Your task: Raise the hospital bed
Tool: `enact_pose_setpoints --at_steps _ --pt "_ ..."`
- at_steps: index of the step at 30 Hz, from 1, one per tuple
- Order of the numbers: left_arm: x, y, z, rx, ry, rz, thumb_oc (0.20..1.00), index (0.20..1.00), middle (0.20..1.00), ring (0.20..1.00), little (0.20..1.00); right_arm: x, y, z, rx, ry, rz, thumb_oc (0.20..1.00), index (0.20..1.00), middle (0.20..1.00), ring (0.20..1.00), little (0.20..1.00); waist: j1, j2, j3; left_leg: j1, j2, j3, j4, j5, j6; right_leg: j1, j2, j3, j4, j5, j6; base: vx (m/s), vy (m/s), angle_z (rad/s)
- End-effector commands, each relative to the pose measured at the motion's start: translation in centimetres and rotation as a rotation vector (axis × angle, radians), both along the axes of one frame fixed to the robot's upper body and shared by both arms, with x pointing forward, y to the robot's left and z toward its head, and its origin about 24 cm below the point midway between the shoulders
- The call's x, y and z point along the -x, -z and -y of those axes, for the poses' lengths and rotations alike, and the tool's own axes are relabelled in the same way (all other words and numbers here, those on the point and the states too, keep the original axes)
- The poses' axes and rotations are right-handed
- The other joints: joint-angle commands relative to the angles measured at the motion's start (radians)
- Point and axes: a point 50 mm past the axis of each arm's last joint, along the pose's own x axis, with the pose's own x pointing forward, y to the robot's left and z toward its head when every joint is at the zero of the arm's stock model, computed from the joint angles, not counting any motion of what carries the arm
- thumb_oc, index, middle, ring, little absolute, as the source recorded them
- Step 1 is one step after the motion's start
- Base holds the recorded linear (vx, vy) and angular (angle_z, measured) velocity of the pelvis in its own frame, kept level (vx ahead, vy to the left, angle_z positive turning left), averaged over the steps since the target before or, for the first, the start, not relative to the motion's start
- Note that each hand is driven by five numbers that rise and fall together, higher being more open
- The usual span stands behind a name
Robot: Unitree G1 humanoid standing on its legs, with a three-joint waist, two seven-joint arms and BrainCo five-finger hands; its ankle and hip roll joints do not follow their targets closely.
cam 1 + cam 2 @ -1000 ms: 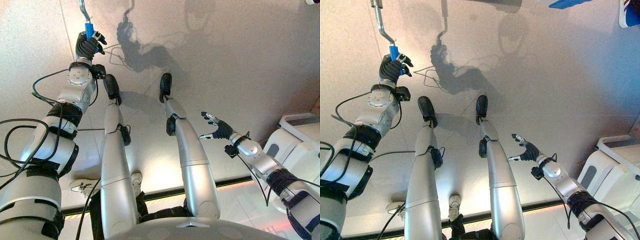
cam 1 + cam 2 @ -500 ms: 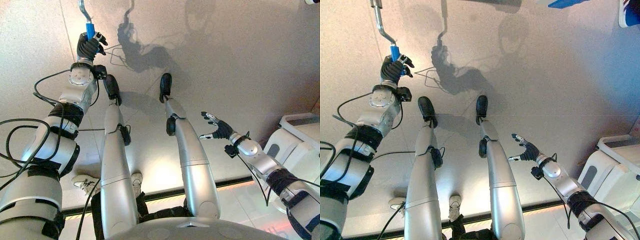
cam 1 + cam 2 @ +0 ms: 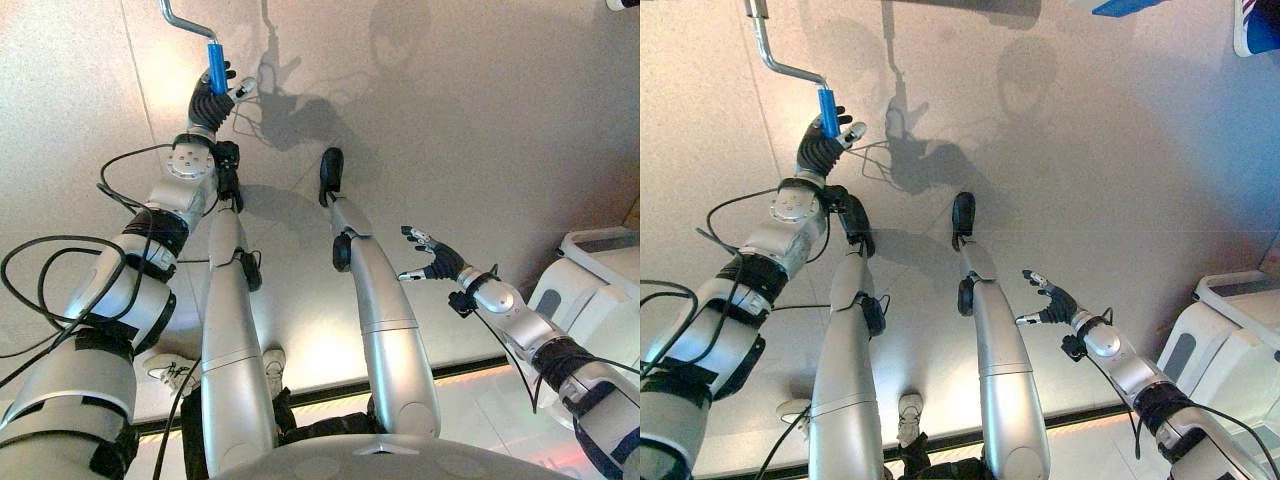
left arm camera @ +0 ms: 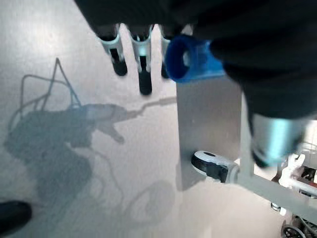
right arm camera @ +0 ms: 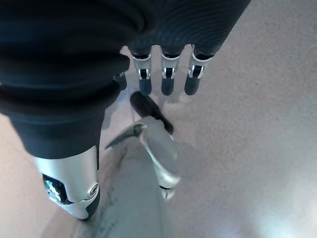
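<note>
Here my left hand (image 3: 213,100) is letting go of the blue handle (image 3: 215,66) of the bed's metal crank (image 3: 183,16), near the top of the frame and left of centre. In the left wrist view the blue handle (image 4: 190,59) lies in my palm with the thumb stretched out away from it, while the fingertips (image 4: 143,87) reach past it and are not tightly wrapped: an opening hand, releasing the handle.

Compared with a second ago, the handle has swung rightward across the top of the frame. The metal arm then dropped steeply from the top edge down to the handle; now it runs almost level from its bend in the upper left across to the handle. My left arm has followed it toward the middle of the frame. I judge this to be part of one turn of the crank, so the raising is under way. How far the bed has risen cannot be told from these pictures.

My right hand (image 3: 432,259) hangs over the floor (image 3: 480,120) right of centre, unchanged, its fingers spread and relaxed, holding nothing. A white piece of equipment (image 3: 590,290) sits at the right edge.

The next stretch of the turn probably needs the fingers closed more firmly, since a loose hold could slip off the handle as the pull changes direction.
</note>
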Motion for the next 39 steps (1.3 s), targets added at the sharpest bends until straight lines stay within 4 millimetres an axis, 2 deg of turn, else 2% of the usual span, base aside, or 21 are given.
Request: enact_pose_setpoints --at_steps 1,17,20,21,22,25,27,28,30,31,35,39 --pt "0.3 -0.8 2.5 -0.025 0.106 0.071 1.0 1.0 1.0 1.0 1.0 0.1 0.1 0.6 0.021 0.005 -0.013 1.0 1.0 1.0 1.0 1.0 0.023 -0.005 -0.012 0.016 -0.024 0.011 0.142 -0.198 0.04 0.024 0.03 0.015 -0.098 0.098 0.089 0.0 0.0 0.0" --pt "0.4 0.5 1.7 -0.032 0.093 0.028 1.0 1.0 1.0 1.0 1.0 0.0 0.4 0.7 0.023 0.017 -0.027 1.0 1.0 1.0 1.0 1.0 0.024 -0.012 -0.016 0.025 -0.025 0.007 0.137 -0.183 0.038 0.047 0.027 0.013 -0.116 0.114 0.09 0.0 0.0 0.0" --pt "0.7 2.4 1.2 -0.018 0.085 -0.027 1.0 1.0 1.0 1.0 1.0 0.2 0.7 0.7 0.016 0.028 -0.038 1.0 1.0 1.0 1.0 1.0 0.029 -0.011 -0.014 0.033 -0.025 0.005 0.148 -0.184 0.04 0.058 0.026 0.01 -0.104 0.11 0.086 -0.01 0.002 0.0" --pt "0.7 2.4 1.2 -0.018 0.085 -0.027 1.0 1.0 1.0 1.0 1.0 0.2 0.7 0.7 0.016 0.028 -0.038 1.0 1.0 1.0 1.0 1.0 0.029 -0.011 -0.014 0.033 -0.025 0.005 0.148 -0.184 0.04 0.058 0.026 0.01 -0.104 0.11 0.086 0.0 0.0 0.0" --pt "1.1 4.0 0.8 -0.016 0.081 -0.073 1.0 1.0 1.0 1.0 1.0 0.3 0.9 0.8 0.014 0.037 -0.047 1.0 1.0 1.0 1.0 1.0 0.033 -0.01 -0.014 0.043 -0.026 0.003 0.149 -0.182 0.041 0.067 0.022 0.005 -0.097 0.109 0.085 -0.03 -0.009 0.01" --pt "1.9 6.9 0.2 -0.016 0.071 -0.161 1.0 1.0 1.0 1.0 1.0 0.4 1.2 0.8 0.005 0.054 -0.055 1.0 1.0 1.0 1.0 1.0 0.041 -0.007 -0.01 0.075 -0.03 0.009 0.139 -0.174 0.039 0.098 0.013 -0.003 -0.096 0.11 0.086 -0.04 -0.012 0.02" --pt "2.9 9.8 -0.3 -0.009 0.059 -0.243 1.0 1.0 1.0 1.0 1.0 0.6 1.6 0.9 -0.01 0.074 -0.068 1.0 1.0 1.0 1.0 1.0 0.05 -0.004 -0.009 0.111 -0.033 0.013 0.131 -0.172 0.039 0.129 0.008 -0.007 -0.097 0.107 0.085 -0.03 -0.007 0.04" --pt "2.9 9.8 -0.3 -0.008 0.059 -0.244 1.0 1.0 1.0 1.0 1.0 0.7 1.6 0.9 -0.009 0.073 -0.068 1.0 1.0 1.0 1.0 1.0 0.05 -0.005 -0.008 0.113 -0.033 0.013 0.13 -0.172 0.039 0.13 0.008 -0.007 -0.097 0.107 0.085 -0.03 0.004 0.04" --pt "5.6 15.5 -2.5 0.022 -0.022 -0.431 1.0 1.0 1.0 1.0 1.0 1.4 2.5 1.1 -0.04 0.11 -0.101 1.0 1.0 1.0 1.0 1.0 0.069 0.002 -0.019 0.184 -0.042 0.016 0.133 -0.182 0.041 0.192 0.002 -0.014 -0.074 0.081 0.079 -0.01 0.017 0.04" --pt "5.6 15.5 -2.5 0.022 -0.023 -0.431 1.0 1.0 1.0 1.0 1.0 1.5 2.5 1.1 -0.04 0.11 -0.101 1.0 1.0 1.0 1.0 1.0 0.069 0.001 -0.018 0.186 -0.042 0.017 0.132 -0.182 0.041 0.194 0.002 -0.014 -0.074 0.081 0.079 0.0 0.018 0.08" --pt "9.2 20.6 -4.4 0.048 -0.106 -0.608 1.0 1.0 1.0 1.0 1.0 2.6 4.1 1.4 -0.06 0.156 -0.164 1.0 1.0 1.0 1.0 1.0 0.09 0.006 -0.033 0.285 -0.051 0.02 0.12 -0.195 0.04 0.292 -0.007 -0.022 -0.07 0.058 0.079 0.0 0.02 0.03" --pt "12.8 24.3 -5.5 0.079 -0.156 -0.736 1.0 1.0 1.0 1.0 1.0 3.8 5.6 1.7 -0.072 0.196 -0.228 1.0 1.0 1.0 1.0 1.0 0.11 0.016 -0.04 0.391 -0.061 0.027 0.092 -0.203 0.042 0.401 -0.009 -0.031 -0.096 0.043 0.078 0.02 0.042 0.02"
